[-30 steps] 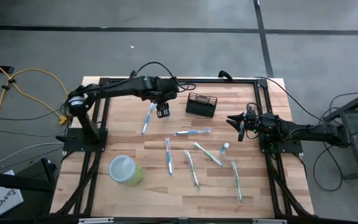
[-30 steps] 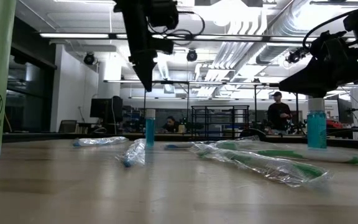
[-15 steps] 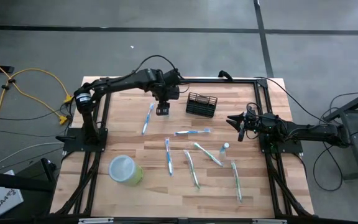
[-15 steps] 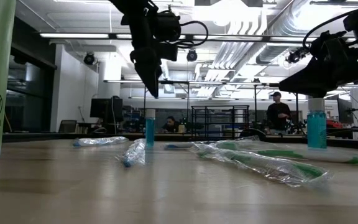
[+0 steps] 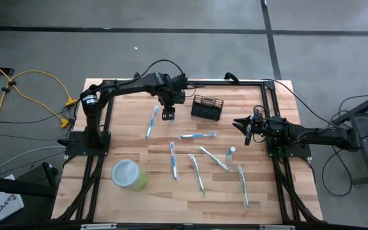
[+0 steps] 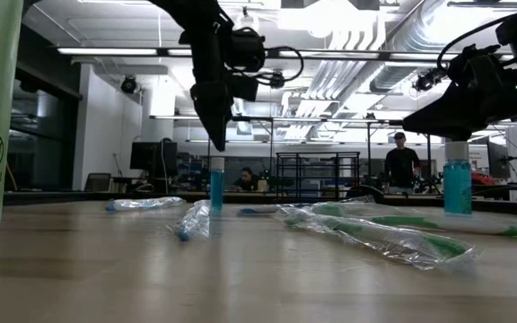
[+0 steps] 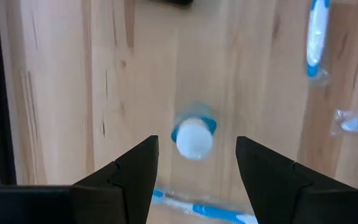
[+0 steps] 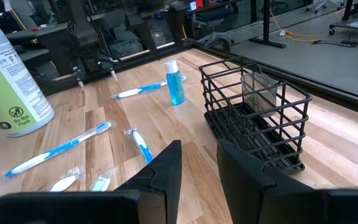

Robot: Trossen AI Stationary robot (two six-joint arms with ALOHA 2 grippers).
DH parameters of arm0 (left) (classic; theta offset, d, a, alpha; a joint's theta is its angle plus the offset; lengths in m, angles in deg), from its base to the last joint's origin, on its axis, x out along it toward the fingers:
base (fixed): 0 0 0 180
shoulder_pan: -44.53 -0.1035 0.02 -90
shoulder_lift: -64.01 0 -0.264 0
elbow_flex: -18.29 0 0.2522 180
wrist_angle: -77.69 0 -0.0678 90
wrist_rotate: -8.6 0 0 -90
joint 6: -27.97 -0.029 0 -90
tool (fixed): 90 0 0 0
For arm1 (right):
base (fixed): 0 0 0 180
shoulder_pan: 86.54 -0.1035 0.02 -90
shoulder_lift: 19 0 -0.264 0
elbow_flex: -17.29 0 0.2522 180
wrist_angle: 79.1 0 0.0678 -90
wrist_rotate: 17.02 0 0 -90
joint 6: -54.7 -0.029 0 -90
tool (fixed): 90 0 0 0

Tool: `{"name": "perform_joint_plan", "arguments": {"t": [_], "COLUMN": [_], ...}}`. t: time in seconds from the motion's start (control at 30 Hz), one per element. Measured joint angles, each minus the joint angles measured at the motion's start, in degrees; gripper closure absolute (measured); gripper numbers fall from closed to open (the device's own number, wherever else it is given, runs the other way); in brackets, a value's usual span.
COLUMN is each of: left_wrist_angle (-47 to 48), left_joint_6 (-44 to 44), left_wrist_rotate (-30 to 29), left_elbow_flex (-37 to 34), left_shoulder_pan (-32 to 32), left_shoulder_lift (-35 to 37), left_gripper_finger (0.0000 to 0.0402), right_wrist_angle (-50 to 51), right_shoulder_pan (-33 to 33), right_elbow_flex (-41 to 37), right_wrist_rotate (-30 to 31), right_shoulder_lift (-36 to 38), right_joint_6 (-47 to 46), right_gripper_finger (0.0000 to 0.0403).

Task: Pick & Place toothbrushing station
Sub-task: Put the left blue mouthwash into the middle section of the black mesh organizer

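Since a second ago the left arm has swung its elbow toward the far edge of the worktop (image 5: 158,167), while its fingers (image 5: 167,115) stay hanging in nearly the same spot, spread wide and holding nothing. The black wire basket (image 5: 207,107) sits on the far middle of the worktop, just beside those fingers on their right-hand side, apart from them and not touched.

The left wrist view looks straight down between the spread fingers (image 7: 194,171) at a small blue bottle with a white cap (image 7: 194,135) standing on the wood; from above, the arm covers that bottle. The right wrist view shows the basket (image 8: 253,112) close ahead of the right fingers (image 8: 199,163), upright and with a clear plastic container inside. Those fingers (image 5: 240,124) wait near the right edge, part-way apart around nothing, with the basket well to their left.

From table height the basket (image 6: 305,175) shows only as a dark frame far back.

Several wrapped toothbrushes (image 5: 198,135) lie scattered over the middle of the worktop, a second small bottle (image 5: 231,153) stands among them, and a light-green cup (image 5: 128,174) stands near the front left corner. None of them lies between the left fingers and the basket.
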Motion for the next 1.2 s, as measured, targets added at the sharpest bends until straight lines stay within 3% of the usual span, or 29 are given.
{"name": "perform_joint_plan", "arguments": {"t": [1.2], "left_wrist_angle": [0.1], "left_joint_6": [2.3], "left_wrist_rotate": [0.8], "left_elbow_flex": [-0.1], "left_shoulder_pan": [0.1], "left_shoulder_lift": [-3.8], "left_gripper_finger": [0.0195], "right_wrist_angle": [0.0], "right_shoulder_pan": [0.0], "right_elbow_flex": [0.0], "right_wrist_rotate": [0.0], "right_shoulder_lift": [0.0], "right_joint_6": [0.0], "right_gripper_finger": [0.0309]}}
